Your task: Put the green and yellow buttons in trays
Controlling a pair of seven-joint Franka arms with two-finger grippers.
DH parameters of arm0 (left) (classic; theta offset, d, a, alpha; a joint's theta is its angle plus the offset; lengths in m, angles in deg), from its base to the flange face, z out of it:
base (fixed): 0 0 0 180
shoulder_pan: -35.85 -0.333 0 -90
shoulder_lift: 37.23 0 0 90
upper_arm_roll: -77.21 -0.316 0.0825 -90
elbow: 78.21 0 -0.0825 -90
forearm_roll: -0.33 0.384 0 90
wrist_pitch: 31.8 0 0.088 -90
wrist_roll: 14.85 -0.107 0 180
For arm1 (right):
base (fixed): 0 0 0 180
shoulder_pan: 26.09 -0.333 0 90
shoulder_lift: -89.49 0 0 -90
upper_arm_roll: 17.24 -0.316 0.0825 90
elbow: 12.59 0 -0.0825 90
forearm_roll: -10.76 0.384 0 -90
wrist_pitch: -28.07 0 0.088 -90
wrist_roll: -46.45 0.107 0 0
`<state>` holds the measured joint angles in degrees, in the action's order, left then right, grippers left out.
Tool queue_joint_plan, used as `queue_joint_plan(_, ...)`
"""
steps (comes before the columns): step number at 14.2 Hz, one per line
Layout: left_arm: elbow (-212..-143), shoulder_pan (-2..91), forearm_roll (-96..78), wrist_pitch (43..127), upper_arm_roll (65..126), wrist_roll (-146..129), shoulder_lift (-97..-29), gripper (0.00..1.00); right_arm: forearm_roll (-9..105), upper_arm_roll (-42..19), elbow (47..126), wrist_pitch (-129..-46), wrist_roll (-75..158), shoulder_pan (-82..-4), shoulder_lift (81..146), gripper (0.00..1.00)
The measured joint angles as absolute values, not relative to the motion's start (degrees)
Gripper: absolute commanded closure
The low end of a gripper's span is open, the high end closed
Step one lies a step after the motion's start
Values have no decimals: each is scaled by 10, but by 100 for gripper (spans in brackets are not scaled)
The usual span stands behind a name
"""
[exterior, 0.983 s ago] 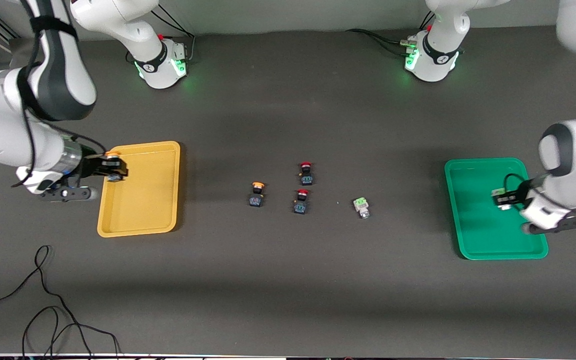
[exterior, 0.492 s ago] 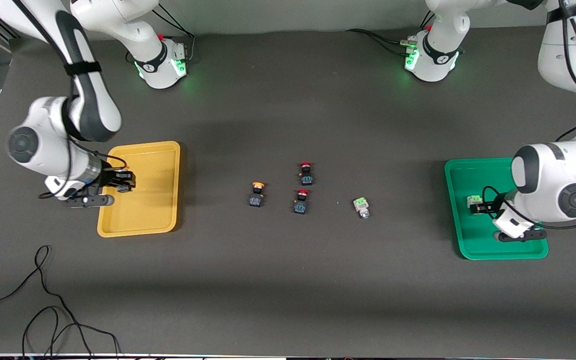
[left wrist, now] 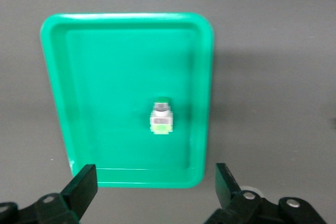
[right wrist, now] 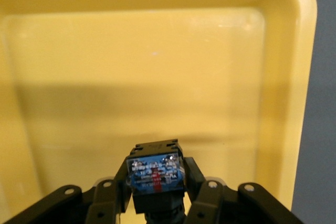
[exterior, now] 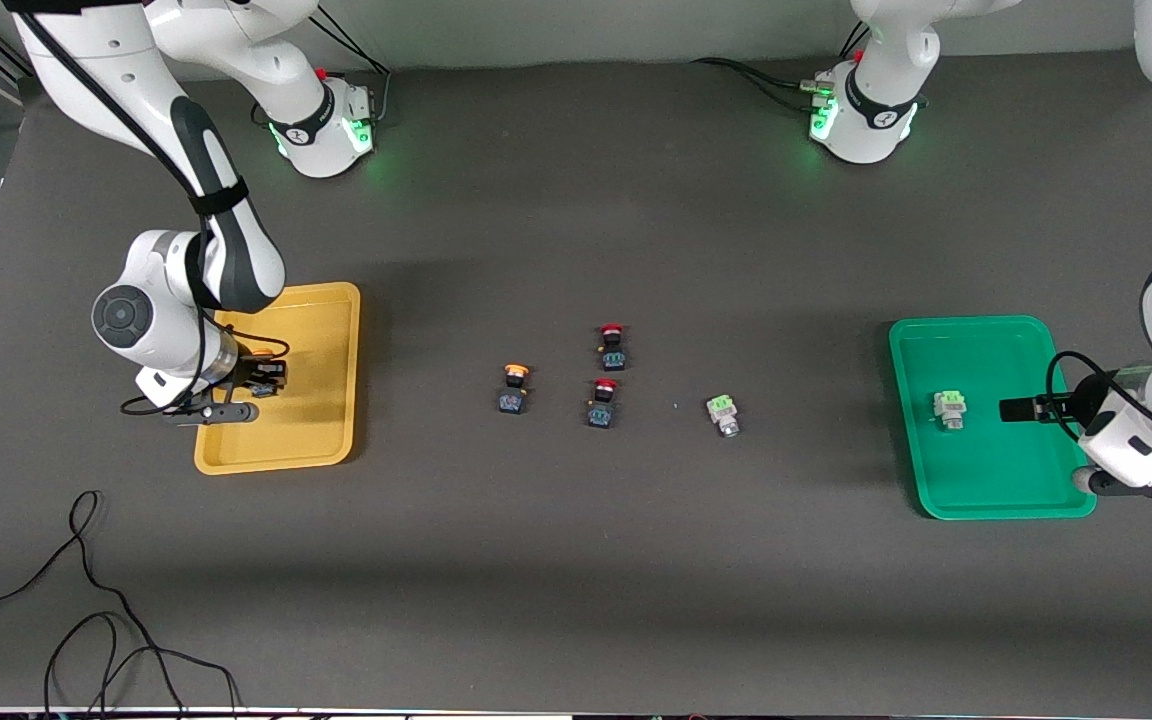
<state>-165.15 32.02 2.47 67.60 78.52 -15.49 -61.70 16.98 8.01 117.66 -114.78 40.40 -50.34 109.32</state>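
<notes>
A pale-green button [exterior: 949, 408] lies in the green tray [exterior: 996, 490]; it also shows in the left wrist view [left wrist: 161, 115] in that tray [left wrist: 79, 77]. My left gripper [exterior: 1008, 409] [left wrist: 155, 192] is open and empty over the tray, beside the button. My right gripper [exterior: 266, 382] [right wrist: 156, 192] is shut on a black-bodied button [right wrist: 156, 174], low over the yellow tray [exterior: 316, 440] [right wrist: 157, 66]; its yellow cap shows beside the fingers. A second yellow-capped button [exterior: 514, 390] and a second pale-green button [exterior: 723, 414] stand on the table's middle.
Two red-capped buttons [exterior: 612, 347] [exterior: 603, 402] stand between the loose yellow and green buttons. Black cables [exterior: 86, 600] lie near the front camera at the right arm's end. The arm bases stand along the table's back edge.
My left gripper let go of the green button in the green tray and drew back from it. My right gripper moved farther over the yellow tray with its button.
</notes>
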Motion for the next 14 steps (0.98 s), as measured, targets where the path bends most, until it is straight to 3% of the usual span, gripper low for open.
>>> queue_joint_plan(5,-1653,453,-10,725,797,40,-648,0,170,81,1178,-1169,387,-485,1112,100)
queue_joint_plan(6,-1653,485,-12,748,798,86,-657,0,170,81,1178,-1172,381,-480,1114,91)
queue_joint_plan(7,-1653,514,-12,768,798,128,-664,0,170,81,1178,-1173,375,-476,1116,41)
queue_joint_plan(8,-1653,539,-12,784,798,166,-670,0,170,81,1178,-1174,371,-473,1119,1)
queue_joint_plan(11,-1675,585,-13,821,798,225,-681,0,170,81,1177,-1174,370,-473,1120,0)
queue_joint_plan(14,-1762,590,-13,945,797,233,-707,0,171,80,1162,-1134,370,-474,1109,0)
